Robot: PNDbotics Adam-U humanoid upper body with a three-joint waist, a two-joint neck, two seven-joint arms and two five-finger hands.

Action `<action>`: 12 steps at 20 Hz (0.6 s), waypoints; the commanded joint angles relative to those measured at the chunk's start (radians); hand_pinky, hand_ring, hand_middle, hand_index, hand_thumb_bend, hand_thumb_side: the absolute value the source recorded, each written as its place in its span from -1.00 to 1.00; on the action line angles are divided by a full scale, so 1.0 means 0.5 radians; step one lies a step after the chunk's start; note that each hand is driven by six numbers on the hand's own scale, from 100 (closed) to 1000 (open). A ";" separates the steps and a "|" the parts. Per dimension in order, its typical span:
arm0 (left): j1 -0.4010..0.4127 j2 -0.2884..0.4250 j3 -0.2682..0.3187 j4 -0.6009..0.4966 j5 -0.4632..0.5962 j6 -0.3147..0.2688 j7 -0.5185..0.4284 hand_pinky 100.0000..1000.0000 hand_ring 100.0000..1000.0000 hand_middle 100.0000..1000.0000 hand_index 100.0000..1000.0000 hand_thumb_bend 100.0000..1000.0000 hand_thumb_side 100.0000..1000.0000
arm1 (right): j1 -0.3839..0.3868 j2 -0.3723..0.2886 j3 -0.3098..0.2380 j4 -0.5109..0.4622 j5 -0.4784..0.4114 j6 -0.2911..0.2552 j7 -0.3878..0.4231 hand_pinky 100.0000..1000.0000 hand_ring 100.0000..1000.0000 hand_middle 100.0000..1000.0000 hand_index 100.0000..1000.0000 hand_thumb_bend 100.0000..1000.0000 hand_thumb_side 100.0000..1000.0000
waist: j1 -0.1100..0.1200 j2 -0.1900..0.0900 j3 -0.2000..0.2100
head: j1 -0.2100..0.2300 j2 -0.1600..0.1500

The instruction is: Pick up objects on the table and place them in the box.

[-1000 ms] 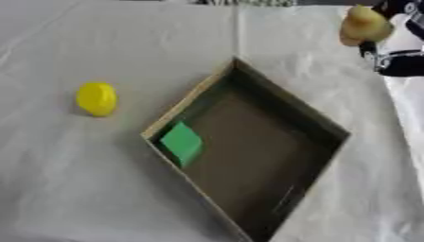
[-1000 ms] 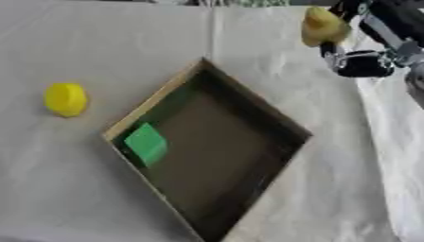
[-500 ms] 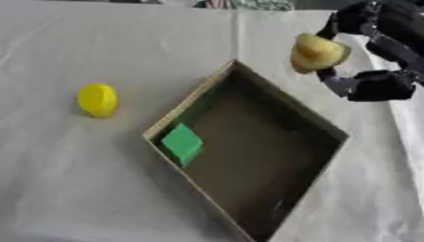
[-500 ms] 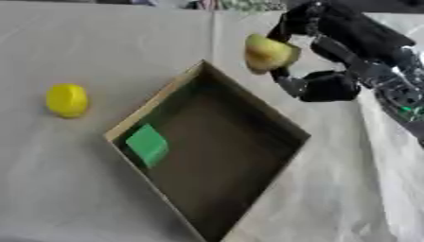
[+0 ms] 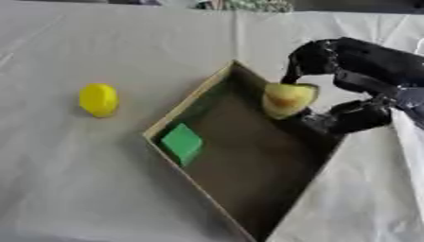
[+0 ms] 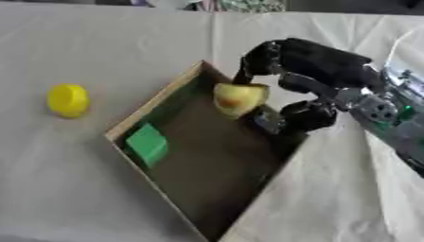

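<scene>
Holding a yellowish, pear-like fruit (image 6: pixel 238 98) over the box (image 5: pixel 192 108) right now is the robot's right hand (image 6: pixel 319 78); black fingers (image 6: pixel 258 59) curl down onto the top of the fruit and the thumb sits underneath at its right side, so it's pinched between them; the fruit hangs just inside the box's upper right wall, above the dark floor, and I can't tell whether it touches anything below. No brand, label or writing that I can read anywhere; nothing legible on the box, the fruit or the arm.

The box is an open cardboard tray turned like a diamond on the counter (image 5: pixel 75 189), which is covered with a pale, wrinkled cloth; a green block (image 5: pixel 181 142) lies inside it against the left wall, tilted along that wall. A round yellow object (image 5: pixel 99 99) sits on the cloth well apart from the box, out to the left.

Compared with half a second ago, the hand has come down and leftwards; the fruit was well to the right of the box's top corner, outside the rim, and now it's over the interior; a second ago it was way up in the far right corner. Green block and yellow object look like they haven't moved. Left hand isn't showing in either view.
</scene>
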 commanded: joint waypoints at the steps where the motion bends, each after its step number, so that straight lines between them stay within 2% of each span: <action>1: -0.015 0.045 0.003 -0.040 0.010 0.000 -0.007 0.40 0.42 0.40 0.59 -0.96 0.03 | -0.038 -0.002 0.010 -0.039 -0.017 0.037 0.067 0.58 0.20 -0.06 0.07 -1.00 -1.00 | 0.002 -0.037 0.004 | -0.002 -0.003; 4: -0.016 0.041 0.002 -0.040 0.012 0.000 -0.009 0.40 0.42 0.40 0.59 -0.96 0.04 | -0.024 0.013 0.033 -0.038 0.035 0.124 0.132 0.57 0.27 0.00 0.14 -1.00 -1.00 | 0.001 -0.035 0.008 | -0.003 -0.005; 6: -0.016 0.035 0.000 -0.040 0.014 0.001 -0.011 0.40 0.42 0.40 0.59 -0.97 0.04 | -0.019 0.025 0.052 0.003 0.077 0.185 0.188 0.59 0.39 0.16 0.30 -1.00 -1.00 | 0.000 -0.034 0.013 | -0.006 -0.006; 7: -0.016 0.033 0.000 -0.040 0.016 0.001 -0.012 0.40 0.42 0.40 0.59 -0.97 0.04 | -0.021 0.033 0.068 0.031 0.108 0.218 0.220 0.62 0.50 0.32 0.46 -1.00 -1.00 | -0.001 -0.033 0.016 | -0.006 -0.007; 8: -0.016 0.032 0.000 -0.040 0.017 0.001 -0.013 0.40 0.42 0.40 0.59 -0.97 0.04 | -0.026 0.044 0.086 0.046 0.141 0.253 0.254 0.62 0.50 0.32 0.46 -1.00 -1.00 | -0.001 -0.033 0.018 | -0.007 -0.007; 9: -0.016 0.032 -0.001 -0.040 0.017 0.001 -0.013 0.40 0.42 0.40 0.59 -0.97 0.04 | -0.031 0.053 0.107 0.041 0.174 0.286 0.288 0.68 0.65 0.52 0.65 -1.00 -0.81 | -0.001 -0.033 0.020 | -0.007 -0.007; 10: -0.016 0.032 -0.001 -0.040 0.018 0.001 -0.014 0.40 0.42 0.40 0.59 -0.97 0.04 | -0.037 0.063 0.124 0.024 0.207 0.310 0.321 0.70 0.67 0.55 0.67 -1.00 -0.74 | -0.001 -0.033 0.021 | -0.008 -0.005; 11: -0.017 0.033 -0.001 -0.040 0.019 0.001 -0.014 0.40 0.42 0.40 0.59 -0.97 0.04 | -0.042 0.072 0.132 0.003 0.240 0.323 0.354 0.75 0.76 0.66 0.74 -1.00 -0.53 | -0.001 -0.033 0.021 | -0.008 -0.004; 12: -0.017 0.033 -0.001 -0.040 0.019 0.001 -0.015 0.40 0.42 0.40 0.59 -0.97 0.04 | -0.046 0.079 0.132 -0.017 0.270 0.327 0.385 0.76 0.79 0.68 0.74 -1.00 -0.48 | -0.001 -0.034 0.020 | -0.008 -0.003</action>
